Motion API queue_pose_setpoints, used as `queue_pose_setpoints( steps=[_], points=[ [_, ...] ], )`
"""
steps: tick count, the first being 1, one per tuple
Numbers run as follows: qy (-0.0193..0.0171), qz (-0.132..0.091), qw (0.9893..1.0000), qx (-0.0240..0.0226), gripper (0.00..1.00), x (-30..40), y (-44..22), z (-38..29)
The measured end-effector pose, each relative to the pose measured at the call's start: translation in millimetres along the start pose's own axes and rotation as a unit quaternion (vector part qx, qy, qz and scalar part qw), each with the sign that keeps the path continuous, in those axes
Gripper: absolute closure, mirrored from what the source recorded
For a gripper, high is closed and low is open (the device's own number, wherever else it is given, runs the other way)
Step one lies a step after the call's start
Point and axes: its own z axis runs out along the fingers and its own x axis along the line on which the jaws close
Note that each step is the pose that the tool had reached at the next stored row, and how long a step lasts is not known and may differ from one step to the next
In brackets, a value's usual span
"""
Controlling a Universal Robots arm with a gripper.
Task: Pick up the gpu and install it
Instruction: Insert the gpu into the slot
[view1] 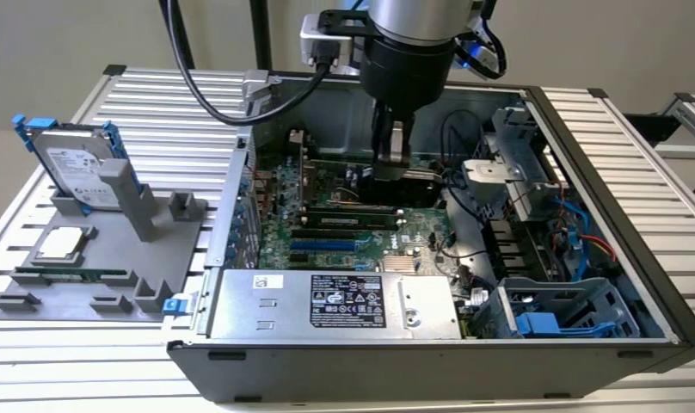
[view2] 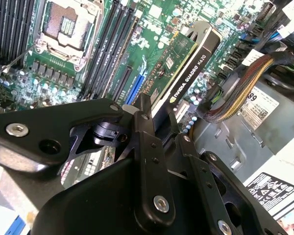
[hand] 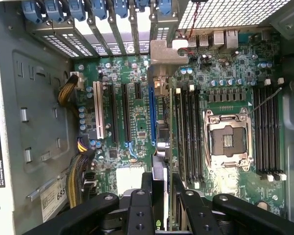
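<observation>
I have the black two-fingered claw (view2: 159, 125) clenched on the gpu (view2: 186, 63), a flat green circuit-board card with a black cooler block along one face. In the second wrist view the card stands on edge between the fingers and runs out away from them over the green motherboard (view2: 152, 19).

In my judgement the step in hand is seating the card, and doing it well means keeping its bottom edge parallel to the long blue expansion slot (hand: 152, 117) and squarely over it. I want the descent straight, with no twist, since a tilted card would catch one end of the slot. The bracket end should come down toward the rear wall of the case, where the blue slot clips (hand: 78, 10) sit. I cannot tell whether the card's edge already touches the slot.

In the first wrist view the card shows edge-on as a thin dark line just beside the blue slot and between the slot and the black memory sockets (hand: 188, 132).

In the exterior view the claw (view1: 391, 168) hangs inside the open black computer case (view1: 600, 172), over the middle of the motherboard. Well apart, on the slatted metal bench (view1: 152, 95), a silver hard drive with blue rails (view1: 78, 163) stands in a grey fixture.
</observation>
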Motion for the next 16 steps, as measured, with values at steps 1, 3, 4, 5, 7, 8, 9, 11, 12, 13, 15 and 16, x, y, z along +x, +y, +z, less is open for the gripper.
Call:
queue_pose_setpoints(
  steps=[1,3,4,5,7,8,9,11,12,13,15,16],
  points=[
    [0.0001,0.0,1.0,0.0,1.0,0.0,0.0,0.3],
    [0.0002,0.0,1.0,0.0,1.0,0.0,0.0,0.8],
    [0.0002,0.0,1.0,0.0,1.0,0.0,0.0,1.1],
    [0.0003,0.0,1.0,0.0,1.0,0.0,0.0,1.3],
    [0.0003,0.0,1.0,0.0001,1.0,0.0,0.0,1.9],
    [0.0004,0.0,1.0,0.0,1.0,0.0,0.0,2.2],
    [0.0004,0.0,1.0,0.0001,1.0,0.1,0.0,2.5],
    [0.0005,0.0,1.0,0.0001,1.0,0.0,0.0,3.0],
    [0.0007,0.0,1.0,0.0001,1.0,0.0,0.0,3.3],
    [0.0007,0.0,1.0,0.0001,1.0,0.0,0.0,3.6],
    [0.0009,0.0,1.0,0.0001,1.0,0.1,0.0,4.3],
    [0.001,0.0,1.0,0.0001,1.0,0.1,0.0,4.7]
  ],
)
